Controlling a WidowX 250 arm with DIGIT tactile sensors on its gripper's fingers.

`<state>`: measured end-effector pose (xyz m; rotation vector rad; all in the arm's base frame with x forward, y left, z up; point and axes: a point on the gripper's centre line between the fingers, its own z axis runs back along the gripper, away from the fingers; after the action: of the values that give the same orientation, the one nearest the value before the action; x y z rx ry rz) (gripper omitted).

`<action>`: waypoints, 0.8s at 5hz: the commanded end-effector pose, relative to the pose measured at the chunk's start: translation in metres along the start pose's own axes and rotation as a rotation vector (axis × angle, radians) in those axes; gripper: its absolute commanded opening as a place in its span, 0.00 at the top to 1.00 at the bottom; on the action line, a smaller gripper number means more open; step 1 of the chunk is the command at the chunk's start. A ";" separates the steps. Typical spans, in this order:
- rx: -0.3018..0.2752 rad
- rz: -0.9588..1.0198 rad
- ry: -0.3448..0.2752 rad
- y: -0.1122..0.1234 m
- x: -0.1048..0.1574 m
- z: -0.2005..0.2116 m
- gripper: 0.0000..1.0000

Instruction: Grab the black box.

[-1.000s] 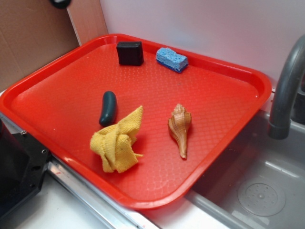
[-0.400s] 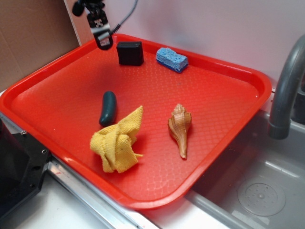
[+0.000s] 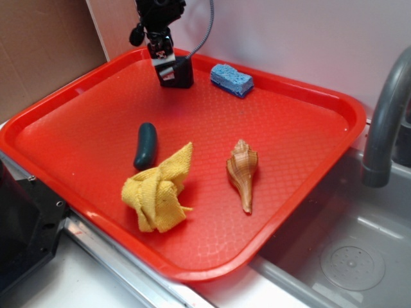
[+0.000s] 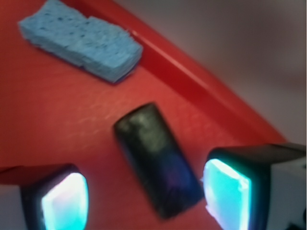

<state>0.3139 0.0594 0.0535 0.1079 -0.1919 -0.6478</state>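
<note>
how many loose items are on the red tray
5. The black box at the far edge, under the open gripper; the blue sponge beside it; the green pickle mid-tray; the yellow cloth nearer; the seashell to its right. None looks hidden.

Blk tool (image 3: 168, 72), cyan-lit pads (image 4: 229, 191), grey cable (image 3: 204, 32)
</note>
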 end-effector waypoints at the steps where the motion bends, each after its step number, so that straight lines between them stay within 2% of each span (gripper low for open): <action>1: 0.017 -0.043 -0.056 0.008 0.015 0.000 0.00; 2: -0.009 -0.043 -0.043 0.002 0.015 -0.005 0.00; 3: -0.060 -0.009 0.003 -0.003 0.014 -0.010 1.00; 4: -0.024 0.014 -0.008 -0.006 0.014 -0.002 1.00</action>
<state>0.3110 0.0540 0.0336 0.0474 -0.1340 -0.6195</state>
